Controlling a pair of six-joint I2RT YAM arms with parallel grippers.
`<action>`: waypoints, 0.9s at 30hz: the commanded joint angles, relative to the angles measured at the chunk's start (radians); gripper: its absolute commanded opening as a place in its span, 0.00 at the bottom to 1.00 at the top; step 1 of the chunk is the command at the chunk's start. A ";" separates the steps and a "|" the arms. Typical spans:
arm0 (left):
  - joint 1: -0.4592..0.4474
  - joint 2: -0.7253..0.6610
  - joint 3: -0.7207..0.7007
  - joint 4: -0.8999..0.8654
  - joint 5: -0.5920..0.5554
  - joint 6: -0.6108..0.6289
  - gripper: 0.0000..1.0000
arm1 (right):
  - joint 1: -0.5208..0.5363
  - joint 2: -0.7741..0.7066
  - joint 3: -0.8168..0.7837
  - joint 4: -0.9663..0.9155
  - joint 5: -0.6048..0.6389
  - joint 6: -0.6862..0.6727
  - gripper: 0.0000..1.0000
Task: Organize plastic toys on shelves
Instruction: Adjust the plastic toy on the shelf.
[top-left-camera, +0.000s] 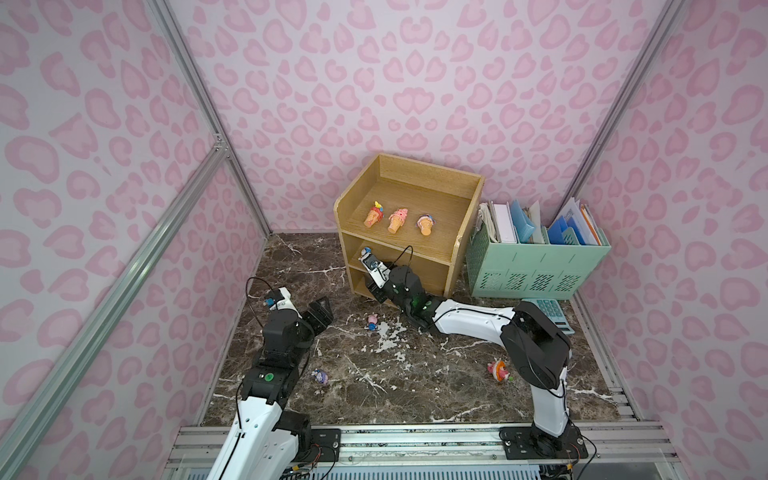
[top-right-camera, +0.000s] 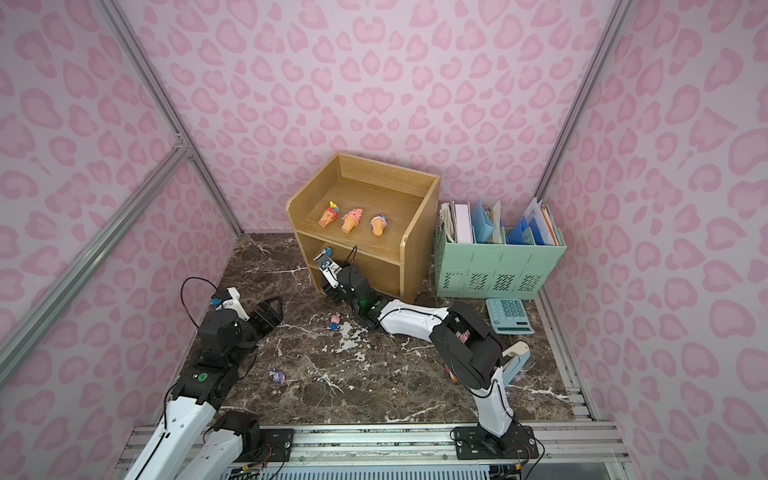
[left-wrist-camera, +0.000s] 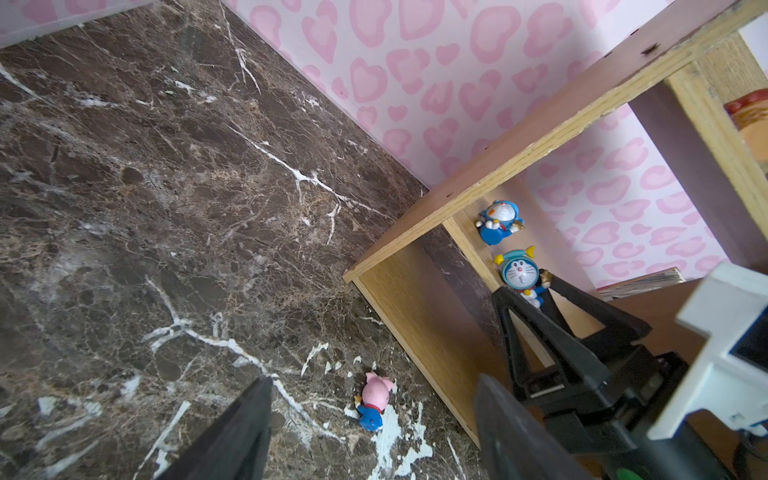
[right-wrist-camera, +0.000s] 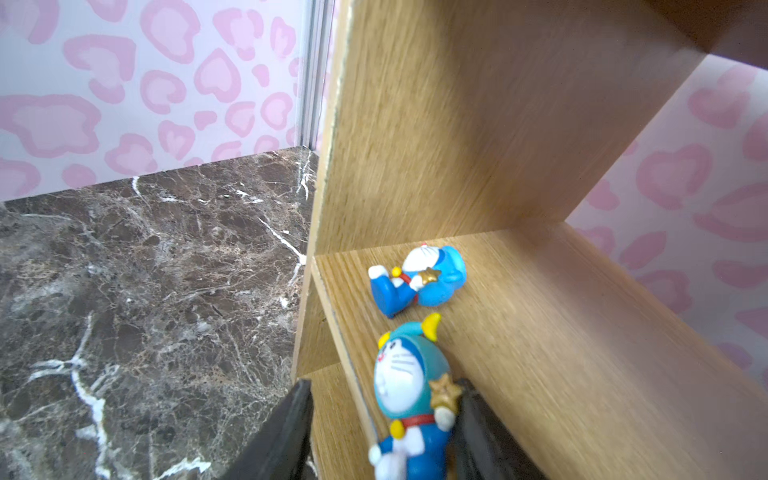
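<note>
Right wrist view, jaws half open, straddling blue-white toy (right-wrist-camera: 409, 399)

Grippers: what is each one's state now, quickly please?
Left gripper: open, empty.
Right gripper: jaws around the blue cat toy; grip cannot be told.

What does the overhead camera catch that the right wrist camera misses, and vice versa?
Only a top view: three ice-cream cone toys on the shelves' top tier, the green file organizer. Only the right wrist view: a hooded blue toy between the right hand's fingers, a second blue toy lying nearby. Both: shelves, marble table; overhead the blue toys are barely a speck.
</note>
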 joint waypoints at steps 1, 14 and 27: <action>0.001 -0.010 0.010 -0.010 -0.004 0.023 0.78 | 0.004 -0.001 0.007 0.013 0.031 0.034 0.56; 0.001 -0.048 0.016 -0.040 -0.009 0.029 0.78 | 0.007 0.026 0.064 -0.014 0.136 0.091 0.49; 0.000 -0.066 0.020 -0.048 -0.012 0.030 0.79 | 0.008 0.011 0.044 -0.030 0.203 0.131 0.41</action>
